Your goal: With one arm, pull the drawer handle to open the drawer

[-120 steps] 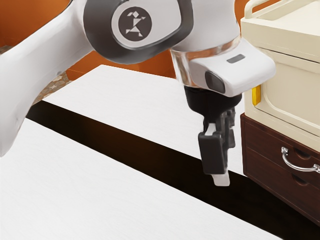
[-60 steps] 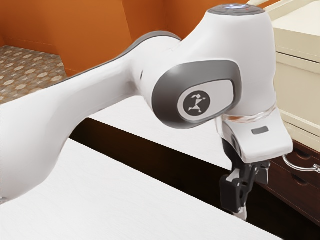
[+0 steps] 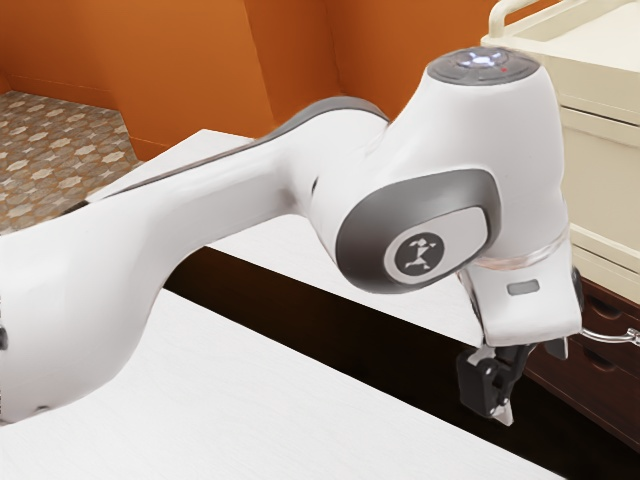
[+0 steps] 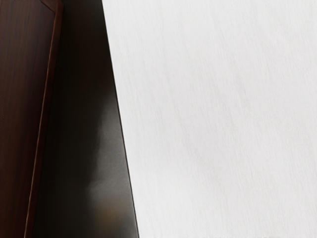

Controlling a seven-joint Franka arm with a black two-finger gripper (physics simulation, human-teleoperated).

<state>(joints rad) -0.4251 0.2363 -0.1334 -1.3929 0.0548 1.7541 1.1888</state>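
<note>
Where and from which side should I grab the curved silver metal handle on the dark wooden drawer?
Probably mid-bow of the silver handle, from in front of the dark brown wooden drawer: the bar arches out from the face, leaving a gap behind.

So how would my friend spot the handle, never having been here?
Find the cream cabinet at the exterior view's right, then the dark wooden drawers below it. The handle is the curved silver bar there, shiny unlike the dark notches nearby.
</note>
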